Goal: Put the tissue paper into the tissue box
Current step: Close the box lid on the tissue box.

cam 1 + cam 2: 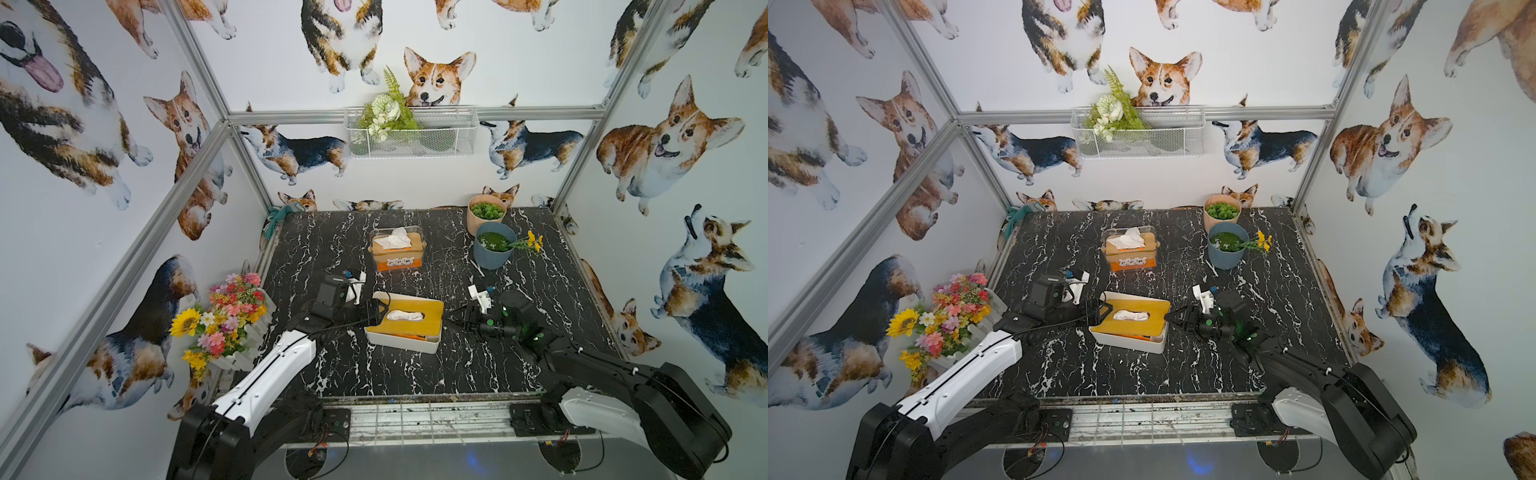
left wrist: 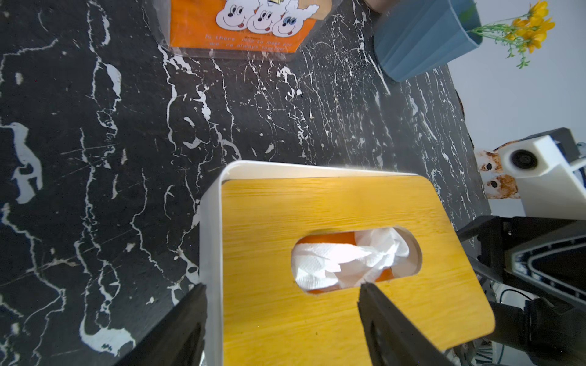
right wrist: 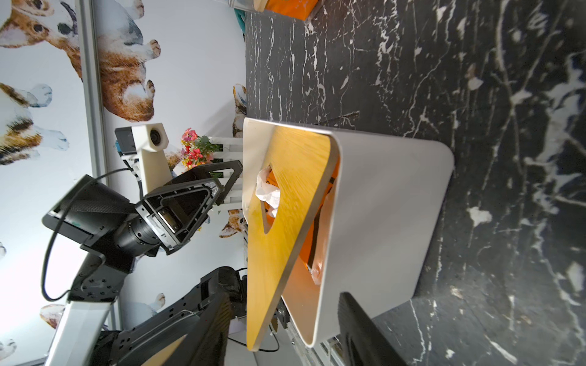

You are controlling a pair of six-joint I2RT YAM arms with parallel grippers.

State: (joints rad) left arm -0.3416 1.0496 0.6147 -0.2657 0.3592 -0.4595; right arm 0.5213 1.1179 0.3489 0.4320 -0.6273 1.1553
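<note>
Left claw point(image 2: 282, 285) and right claw point(image 3: 285, 296) both stand released, jaws apart at either end of the white plastic tissue box point(image 3: 380, 206) on the black marbled counter point(image 2: 95, 158). White crumpled tissue paper point(image 2: 342, 260) sits in the slot of the yellow bamboo lid point(image 2: 317, 206). That lid seems tilted and unseated along one edge, so a brushing finger could knock it off.

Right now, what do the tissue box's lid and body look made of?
Lid: likely bamboo or wood, matte, judging by straight visible grain. Body: probably plastic, smooth white, softly glossy, with moulded rounded corners.
</note>
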